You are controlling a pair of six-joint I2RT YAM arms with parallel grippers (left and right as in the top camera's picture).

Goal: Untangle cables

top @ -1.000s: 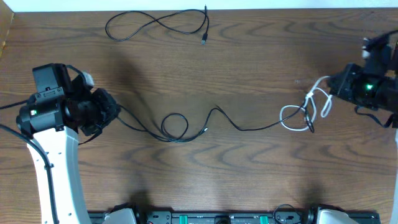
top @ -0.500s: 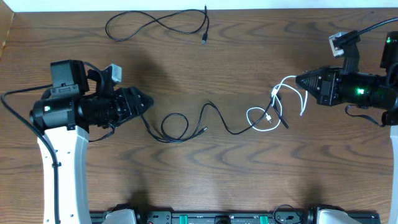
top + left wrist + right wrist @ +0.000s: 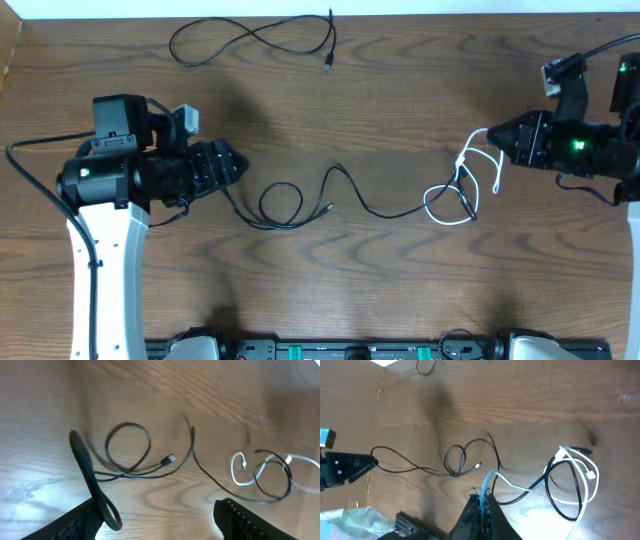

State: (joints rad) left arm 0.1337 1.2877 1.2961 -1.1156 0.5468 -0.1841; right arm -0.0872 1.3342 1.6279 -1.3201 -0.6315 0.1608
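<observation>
The right gripper point(image 3: 488, 133), at 3 o'clock on the bench point(image 3: 400, 300), is clamped shut on one end of the white cable point(image 3: 467, 153), whose loops trail toward 8 o'clock and interlace with the far end of a long black cable point(image 3: 341, 169); that cable snakes toward 9 o'clock, forms a ring near the centre and runs in beneath the left gripper point(image 3: 240, 163), whose fingers stand wide apart with a loop of the black cable between them. A second black cable point(image 3: 255, 36) lies well apart at 11 o'clock.
</observation>
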